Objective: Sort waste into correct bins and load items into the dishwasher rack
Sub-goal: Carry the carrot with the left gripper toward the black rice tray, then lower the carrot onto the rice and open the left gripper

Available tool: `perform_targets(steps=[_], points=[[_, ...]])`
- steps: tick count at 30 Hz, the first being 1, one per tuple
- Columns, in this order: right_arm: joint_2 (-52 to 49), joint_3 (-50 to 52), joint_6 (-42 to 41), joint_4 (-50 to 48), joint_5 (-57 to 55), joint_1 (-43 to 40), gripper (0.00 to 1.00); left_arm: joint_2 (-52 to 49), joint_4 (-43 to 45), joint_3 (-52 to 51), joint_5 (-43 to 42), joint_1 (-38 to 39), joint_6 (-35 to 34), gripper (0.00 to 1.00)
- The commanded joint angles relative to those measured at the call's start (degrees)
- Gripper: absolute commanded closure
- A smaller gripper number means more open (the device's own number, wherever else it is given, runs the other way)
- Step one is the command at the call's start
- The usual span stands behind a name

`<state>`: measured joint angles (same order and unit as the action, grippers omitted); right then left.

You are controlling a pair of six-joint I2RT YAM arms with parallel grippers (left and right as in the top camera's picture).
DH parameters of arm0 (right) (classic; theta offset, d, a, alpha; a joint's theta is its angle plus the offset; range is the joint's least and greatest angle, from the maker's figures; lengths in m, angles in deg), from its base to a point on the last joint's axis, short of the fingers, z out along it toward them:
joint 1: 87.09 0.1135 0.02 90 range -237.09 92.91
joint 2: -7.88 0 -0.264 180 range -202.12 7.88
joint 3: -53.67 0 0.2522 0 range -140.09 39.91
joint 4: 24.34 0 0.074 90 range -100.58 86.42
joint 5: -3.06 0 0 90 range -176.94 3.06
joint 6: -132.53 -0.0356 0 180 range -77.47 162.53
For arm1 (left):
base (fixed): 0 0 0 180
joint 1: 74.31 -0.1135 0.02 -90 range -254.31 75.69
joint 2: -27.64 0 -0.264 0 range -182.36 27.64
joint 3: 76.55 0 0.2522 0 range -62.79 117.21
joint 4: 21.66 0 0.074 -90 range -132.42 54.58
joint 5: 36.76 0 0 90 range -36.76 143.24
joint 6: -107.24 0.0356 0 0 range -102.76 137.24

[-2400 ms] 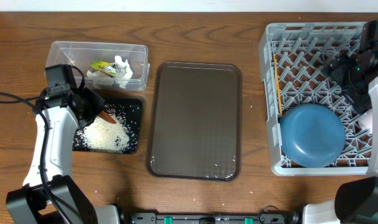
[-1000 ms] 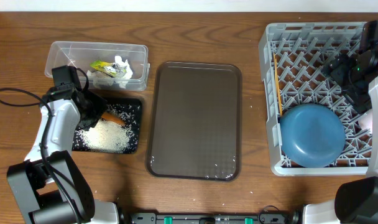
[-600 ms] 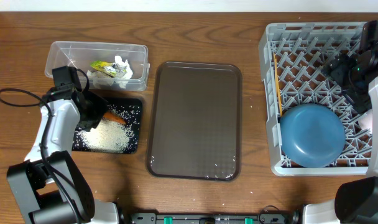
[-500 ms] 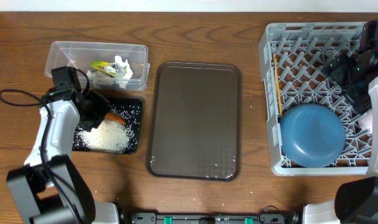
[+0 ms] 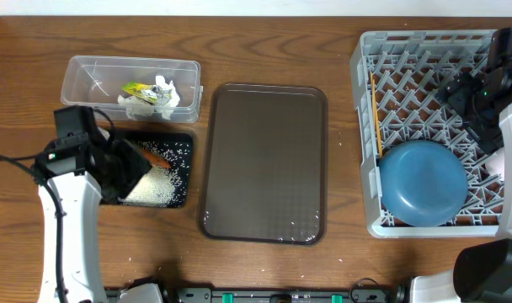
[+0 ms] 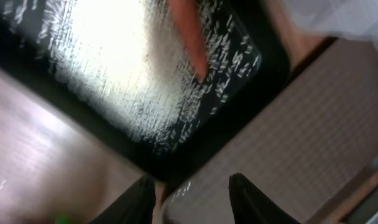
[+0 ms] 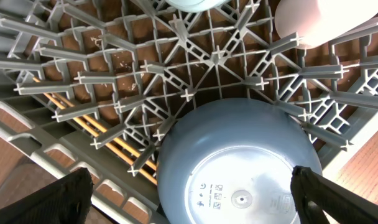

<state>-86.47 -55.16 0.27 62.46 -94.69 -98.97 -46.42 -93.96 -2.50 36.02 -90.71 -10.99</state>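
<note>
My left claw (image 6: 192,180) hangs low over the near left part of the shallow black tray (image 5: 182,141), its two fingers parted with nothing between them; through the gap I see the tray's rim, the counter and the edge of the brown serving tray. The small orange carrot (image 5: 152,156) lies inside that black tray, apart from my fingers, beside the heap of white rice grains (image 5: 155,189) that fills much of the tray's floor. Just behind the tray stands the clear plastic tub (image 5: 88,71), holding the crumpled white paper (image 5: 165,91) and the yellow-green wrapper (image 5: 138,88) touching each other. The dark brown serving tray (image 5: 264,160) sits to the right of both. My right claw (image 7: 190,180) hovers above the grey dishwasher rack (image 5: 424,59) with its fingers spread as wide as they go, gripping nothing. In the rack the large blue dish (image 5: 423,183) rests upside down in the near part, the wooden chopsticks (image 5: 376,114) lie along the left side, and my right wrist view catches the edge of the light-blue bowl (image 7: 195,4) and the white cup (image 7: 313,22) farther in.
</note>
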Motion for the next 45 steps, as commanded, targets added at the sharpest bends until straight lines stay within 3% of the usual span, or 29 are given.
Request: perform_targets(steps=[1, 4, 7, 8, 18, 28, 32, 36, 42, 45], points=[[0.3, -0.1, 0.6, 0.0, -0.8, -0.2, 0.01, 1.4, -4.0, -0.6, -0.3, -0.2, 1.7, 0.58], [0.3, -0.1, 0.6, 0.0, -0.8, -0.2, 0.01, 1.9, -7.9, -0.6, -0.3, -0.2, 3.0, 0.55], [0.3, -0.1, 0.6, 0.0, -0.8, -0.2, 0.01, 1.8, -11.6, -0.6, -0.3, -0.2, 2.7, 0.18], [0.3, -0.1, 0.6, 0.0, -0.8, -0.2, 0.01, 1.8, -12.7, -0.6, -0.3, -0.2, 2.7, 0.13], [0.3, -0.1, 0.6, 0.0, -0.8, -0.2, 0.01, 1.8, -13.2, -0.6, -0.1, -0.2, 2.7, 0.05], [0.3, -0.1, 0.6, 0.0, -0.8, -0.2, 0.01, 1.8, -14.7, -0.6, 1.2, -0.2, 3.4, 0.04], [0.3, -0.1, 0.6, 0.0, -0.8, -0.2, 0.01, 1.9, -13.8, -1.3, 1.2, 0.9, 6.6, 0.03], [0.3, -0.1, 0.6, 0.0, -0.8, -0.2, 0.01, 4.2, -6.6, -4.5, 1.0, 4.1, 12.9, 0.03], [0.3, -0.1, 0.6, 0.0, -0.8, -0.2, 0.01, 14.2, 20.0, -20.6, -7.4, 11.0, 28.6, 0.03], [0.3, -0.1, 0.6, 0.0, -0.8, -0.2, 0.01, 19.3, 32.8, -30.1, -8.4, 13.3, 30.3, 0.03]])
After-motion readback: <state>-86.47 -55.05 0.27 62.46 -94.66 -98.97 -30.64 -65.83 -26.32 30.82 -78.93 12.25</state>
